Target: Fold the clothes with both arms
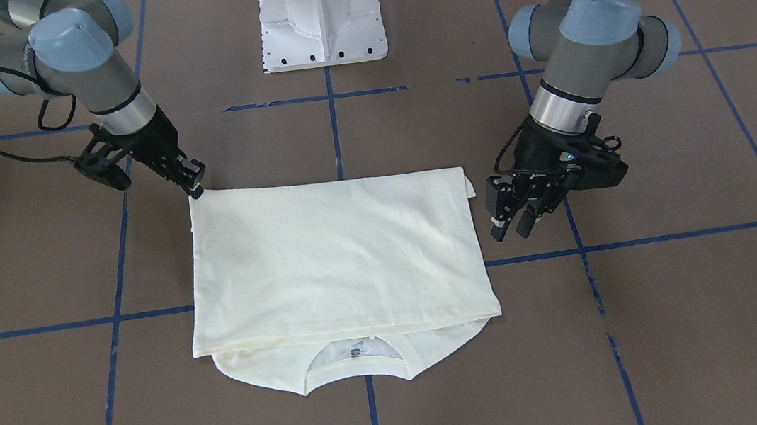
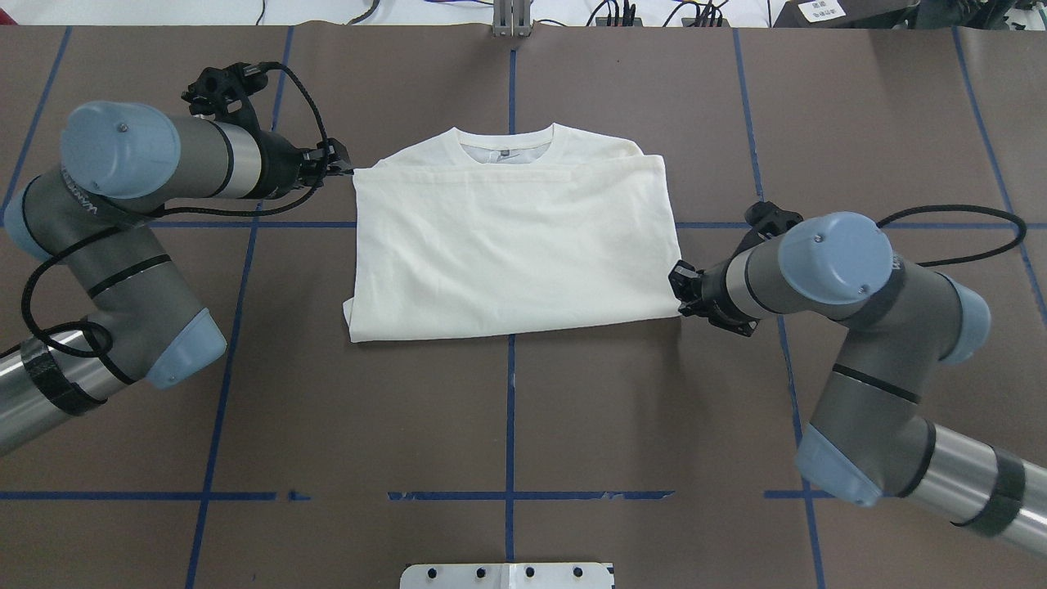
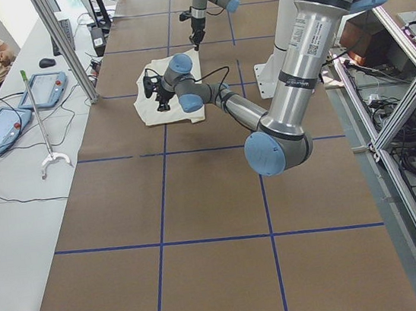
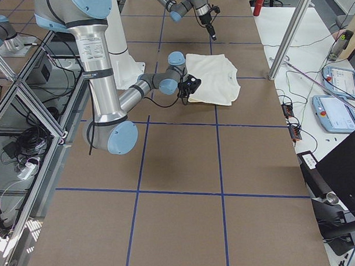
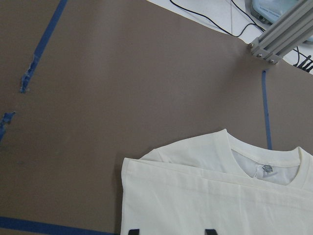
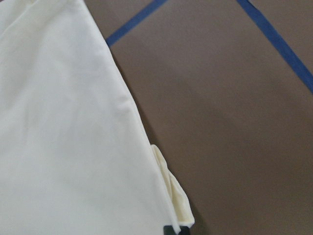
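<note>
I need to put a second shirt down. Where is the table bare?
Bare: the table between the folded T-shirt and the white pedestal base. Crowded: both shirt ends, where the left gripper and right gripper sit.

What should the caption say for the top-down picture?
Two grippers, left and right, flank a folded cream shirt.

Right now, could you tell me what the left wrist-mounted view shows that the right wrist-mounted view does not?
Only the left wrist view shows the T-shirt's ribbed neck, its inner label and an aluminium frame post. Only the right wrist view shows a bunched fold sticking out from under the shirt's side edge. Both show cream fabric lying flat on the brown table marked with blue tape lines.
</note>
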Available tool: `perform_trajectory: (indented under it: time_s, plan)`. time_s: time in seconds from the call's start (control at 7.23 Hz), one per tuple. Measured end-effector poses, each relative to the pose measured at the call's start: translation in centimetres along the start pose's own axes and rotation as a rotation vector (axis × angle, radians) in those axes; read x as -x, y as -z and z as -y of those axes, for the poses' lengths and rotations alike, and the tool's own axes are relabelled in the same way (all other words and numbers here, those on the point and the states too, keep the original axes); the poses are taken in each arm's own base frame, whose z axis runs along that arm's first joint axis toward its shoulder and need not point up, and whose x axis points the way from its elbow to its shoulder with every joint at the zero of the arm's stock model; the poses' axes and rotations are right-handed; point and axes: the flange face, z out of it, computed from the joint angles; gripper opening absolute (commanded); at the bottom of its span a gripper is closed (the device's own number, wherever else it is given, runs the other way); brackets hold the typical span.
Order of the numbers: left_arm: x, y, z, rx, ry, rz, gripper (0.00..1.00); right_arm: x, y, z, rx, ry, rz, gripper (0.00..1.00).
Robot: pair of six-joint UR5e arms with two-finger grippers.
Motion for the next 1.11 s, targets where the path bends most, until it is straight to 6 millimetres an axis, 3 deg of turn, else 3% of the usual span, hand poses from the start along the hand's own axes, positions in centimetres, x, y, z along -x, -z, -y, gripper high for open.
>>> perform_trajectory:
  time_s: [0.14,0.28,0.41,0.55,0.69,0.83,0.97,1.11]
  plan:
    - [-0.4,0.5,0.0,0.001,0.001,-0.011,0.54,-2.7,3.0,-4.0,0.082,0.002,-0.004,0.00]
    - [-0.8,1.2,-0.3,0.006,0.002,-0.025,0.55,-5.2,5.2,-8.8,0.178,0.008,-0.031,0.43]
    - [-1.0,2.3,-0.9,0.037,0.004,-0.046,0.57,-7.2,5.9,-13.2,0.261,0.027,-0.072,0.99]
    - [-1.1,3.2,-1.8,0.087,0.015,-0.065,0.59,-8.6,5.9,-16.0,0.306,0.052,-0.104,1.00]
    - [-1.3,3.6,-2.5,0.126,0.054,-0.074,0.62,-9.2,5.8,-17.1,0.319,0.062,-0.116,1.00]
    - [-1.9,3.5,-3.8,0.175,0.122,-0.077,0.65,-9.0,5.9,-16.6,0.308,0.055,-0.109,1.00]
    - [-2.7,2.9,-6.7,0.252,0.205,-0.070,0.68,-8.2,6.4,-14.9,0.276,0.031,-0.084,1.00]
    - [-3.4,1.8,-10.7,0.331,0.279,-0.041,0.69,-7.1,7.0,-12.1,0.224,-0.005,-0.047,1.00]
